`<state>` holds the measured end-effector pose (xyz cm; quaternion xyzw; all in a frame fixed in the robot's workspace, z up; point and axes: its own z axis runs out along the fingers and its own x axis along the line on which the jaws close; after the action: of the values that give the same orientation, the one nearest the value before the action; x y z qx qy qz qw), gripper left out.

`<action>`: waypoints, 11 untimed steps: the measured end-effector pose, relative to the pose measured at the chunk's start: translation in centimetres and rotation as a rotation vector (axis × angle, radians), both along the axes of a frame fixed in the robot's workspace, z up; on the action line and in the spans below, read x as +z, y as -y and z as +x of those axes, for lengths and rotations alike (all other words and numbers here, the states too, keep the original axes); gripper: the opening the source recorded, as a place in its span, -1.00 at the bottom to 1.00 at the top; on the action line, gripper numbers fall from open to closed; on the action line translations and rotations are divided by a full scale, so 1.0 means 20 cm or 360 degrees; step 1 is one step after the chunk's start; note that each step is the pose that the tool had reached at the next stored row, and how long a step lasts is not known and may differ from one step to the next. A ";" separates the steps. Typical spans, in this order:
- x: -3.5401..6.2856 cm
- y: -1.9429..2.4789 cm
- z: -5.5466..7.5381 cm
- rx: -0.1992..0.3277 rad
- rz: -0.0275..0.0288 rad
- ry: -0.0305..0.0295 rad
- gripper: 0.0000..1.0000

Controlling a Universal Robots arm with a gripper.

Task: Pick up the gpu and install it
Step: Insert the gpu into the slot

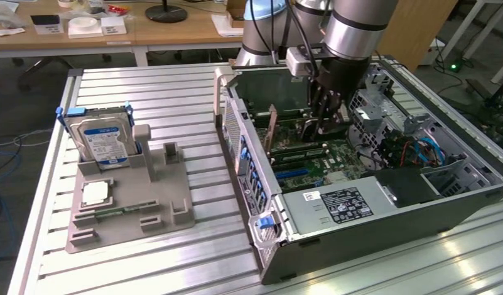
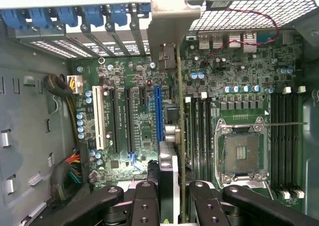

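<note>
The gpu stands on edge inside the open computer case, its bracket end toward the case's rear wall. In the wrist view the gpu appears edge-on, a thin board with a silver heat sink, just beside the blue slot on the motherboard. My gripper reaches down into the case from above. The gripper has a black finger on each side of the card and is shut on it.
A grey fixture on the exterior view's left holds a hard drive with a blue-white label and a small silver chip. Inside the case are the power supply, an open CPU socket and memory slots.
</note>
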<state>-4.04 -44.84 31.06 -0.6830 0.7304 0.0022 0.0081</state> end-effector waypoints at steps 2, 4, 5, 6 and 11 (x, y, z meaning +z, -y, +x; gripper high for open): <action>-0.008 0.011 0.00 0.0000 0.00003 -0.00006 -0.44; -0.020 0.011 0.00 0.0000 -0.00001 -0.00017 -0.44; -0.026 0.011 0.00 0.0000 0.00000 -0.00018 -0.44; -0.031 0.011 0.00 0.0000 0.00000 -0.00018 -0.44; -0.050 0.011 -0.01 0.0000 -0.00003 -0.00022 -0.44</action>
<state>-4.15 -45.07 30.05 -0.6830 0.7304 0.0026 0.0075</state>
